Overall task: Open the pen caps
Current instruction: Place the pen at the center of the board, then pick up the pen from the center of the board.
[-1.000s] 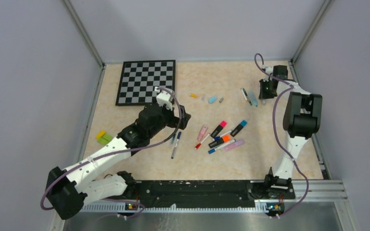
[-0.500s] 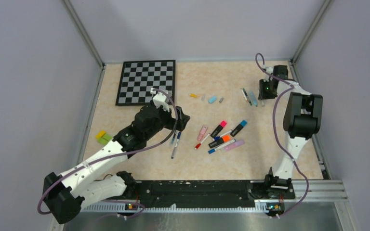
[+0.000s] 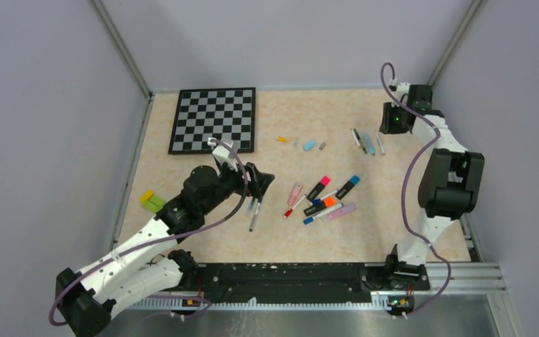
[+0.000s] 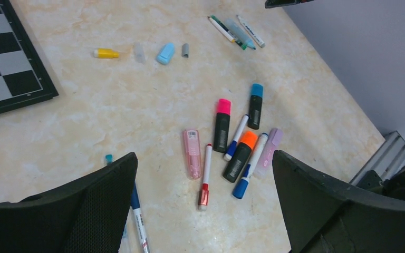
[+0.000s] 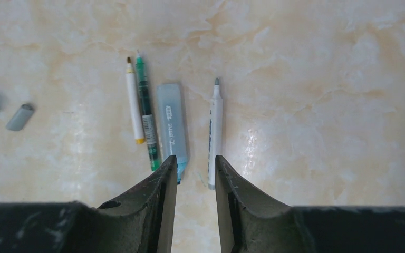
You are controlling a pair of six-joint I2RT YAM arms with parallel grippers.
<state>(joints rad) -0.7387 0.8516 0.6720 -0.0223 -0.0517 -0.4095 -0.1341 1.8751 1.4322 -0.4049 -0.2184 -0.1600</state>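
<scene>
Currently both grippers are empty. Left gripper [image 4: 204,158]: jaws splayed wide, hovering over the near-left part of the spread. Right gripper [image 5: 195,158]: jaws a narrow gap apart with nothing between them, over the uncapped pens [image 5: 146,113] at the far right.

Pen caps: four lie loose in a row mid-table, a yellow cap [image 4: 106,53], clear cap [image 4: 138,51], light blue cap [image 4: 165,53] and grey cap [image 4: 185,50]. Still on, in the central cluster: pink cap [image 4: 223,106], blue cap [image 4: 256,90] and orange cap [image 4: 249,138] on the black markers [image 4: 221,134], and a red cap [image 4: 203,197] on a thin pen [image 4: 206,168].

Risks (judgement):
- The cluster is tight, barrels touching and crossing. Wide jaws closing on one marker may catch a neighbour or scatter the pile.
- Round barrels on a smooth top: a glancing finger would likely send a pen rolling.
- Right fingers hover above the pale blue highlighter [image 5: 171,118] and white pen [image 5: 215,126]. A drop could shove them, and exposed tips could mark the table.
- Loose caps are tiny; a passing sweep would flick them away.
- Right arm works close to the corner wall, so there is little room to swing.

Surface: beige marbled tabletop [image 3: 365,239], glossy, with slight glare. Chessboard [image 3: 214,119] at the far left, yellow-green block [image 3: 151,201] near the left edge.

Room: plain pale lilac-grey walls [image 3: 288,42] on three sides, metal corner posts [image 3: 123,49], aluminium rail [image 3: 463,274] along the near edge.
</scene>
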